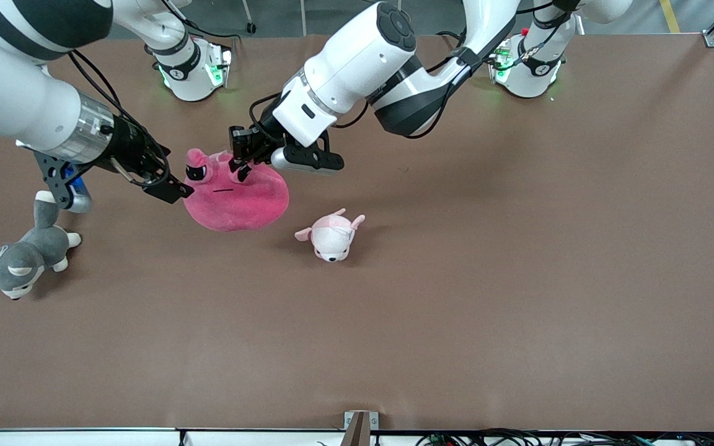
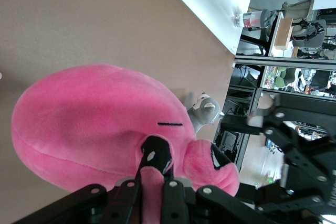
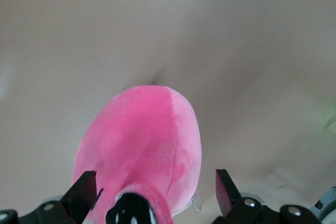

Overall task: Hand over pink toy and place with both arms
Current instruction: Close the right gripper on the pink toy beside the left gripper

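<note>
The pink toy (image 1: pixel 239 198) hangs well above the brown table (image 1: pixel 487 279), toward the right arm's end. My left gripper (image 1: pixel 242 162) is shut on one of its bulging eye stalks and holds it from above. In the left wrist view the fingers (image 2: pixel 173 195) pinch pink plush (image 2: pixel 94 119) below the dark eye. My right gripper (image 1: pixel 174 186) is open beside the toy, at its side toward the right arm's end. In the right wrist view its gripper (image 3: pixel 155 198) has a jaw on either side of the toy (image 3: pixel 142 145), not touching it.
A small pale pink-and-white puppy plush (image 1: pixel 331 235) lies on the table nearer the front camera than the toy. A grey-and-white husky plush (image 1: pixel 19 257) lies at the right arm's end, under that arm; it also shows in the left wrist view (image 2: pixel 203 111).
</note>
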Available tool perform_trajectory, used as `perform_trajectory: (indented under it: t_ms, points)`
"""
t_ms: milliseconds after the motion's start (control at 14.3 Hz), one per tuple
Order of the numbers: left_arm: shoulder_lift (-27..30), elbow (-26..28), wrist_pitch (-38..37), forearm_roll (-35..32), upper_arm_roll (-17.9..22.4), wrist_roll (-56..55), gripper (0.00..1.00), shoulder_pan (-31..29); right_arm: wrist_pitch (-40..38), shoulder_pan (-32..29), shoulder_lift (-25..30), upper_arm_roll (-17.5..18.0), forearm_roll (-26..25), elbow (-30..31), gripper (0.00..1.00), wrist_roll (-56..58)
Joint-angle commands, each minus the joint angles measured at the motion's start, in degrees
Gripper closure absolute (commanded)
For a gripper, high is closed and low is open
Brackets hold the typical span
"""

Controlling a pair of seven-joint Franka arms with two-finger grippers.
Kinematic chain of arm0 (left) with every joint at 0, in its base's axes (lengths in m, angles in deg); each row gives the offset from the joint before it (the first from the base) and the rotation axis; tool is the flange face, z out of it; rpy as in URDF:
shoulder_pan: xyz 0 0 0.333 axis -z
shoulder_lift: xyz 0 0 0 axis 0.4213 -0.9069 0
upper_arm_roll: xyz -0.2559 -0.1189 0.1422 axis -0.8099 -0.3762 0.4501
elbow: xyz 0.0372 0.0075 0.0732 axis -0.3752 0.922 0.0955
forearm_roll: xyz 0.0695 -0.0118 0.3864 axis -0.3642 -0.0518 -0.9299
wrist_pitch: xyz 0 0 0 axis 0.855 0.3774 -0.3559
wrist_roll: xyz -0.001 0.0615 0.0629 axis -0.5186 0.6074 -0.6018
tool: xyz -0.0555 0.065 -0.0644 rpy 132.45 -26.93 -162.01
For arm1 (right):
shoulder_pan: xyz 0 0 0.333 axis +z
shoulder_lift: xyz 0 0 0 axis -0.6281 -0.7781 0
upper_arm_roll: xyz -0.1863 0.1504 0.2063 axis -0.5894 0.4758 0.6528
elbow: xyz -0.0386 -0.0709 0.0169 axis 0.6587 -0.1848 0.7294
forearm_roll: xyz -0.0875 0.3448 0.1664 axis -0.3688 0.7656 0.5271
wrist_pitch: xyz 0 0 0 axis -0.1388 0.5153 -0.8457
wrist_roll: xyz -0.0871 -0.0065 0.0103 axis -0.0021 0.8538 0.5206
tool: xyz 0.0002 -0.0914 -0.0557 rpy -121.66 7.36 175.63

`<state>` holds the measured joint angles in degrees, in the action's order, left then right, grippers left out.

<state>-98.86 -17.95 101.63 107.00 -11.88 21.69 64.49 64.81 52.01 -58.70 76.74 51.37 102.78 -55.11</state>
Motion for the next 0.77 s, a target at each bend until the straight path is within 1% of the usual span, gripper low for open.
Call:
perform_trajectory:
  t_ms: [0, 210, 490, 700]
  points:
    - [-0.08, -0.77, 0.51, 0.81, 0.36, -0.42, 1.0, 0.41, -0.25, 1.41, 0.84, -0.3, 0.99, -0.06, 0.0, -1.92]
    - [-0.16, -0.77, 0.51, 0.81, 0.44, -0.24, 1.0, 0.41, 0.19, 3.42, 0.85, -0.38, 0.55, -0.06, 0.0, -2.19]
    - [-0.16, -0.77, 0.51, 0.81, 0.44, -0.33, 1.0, 0.41, 0.89, 3.96, 0.84, -0.39, 0.46, 0.03, 0.0, -2.54]
    - [-0.25, -0.68, 0.51, 0.81, 0.44, -0.24, 1.0, 0.41, 0.81, 3.96, 0.76, -0.39, 0.72, 0.03, 0.1, -2.45]
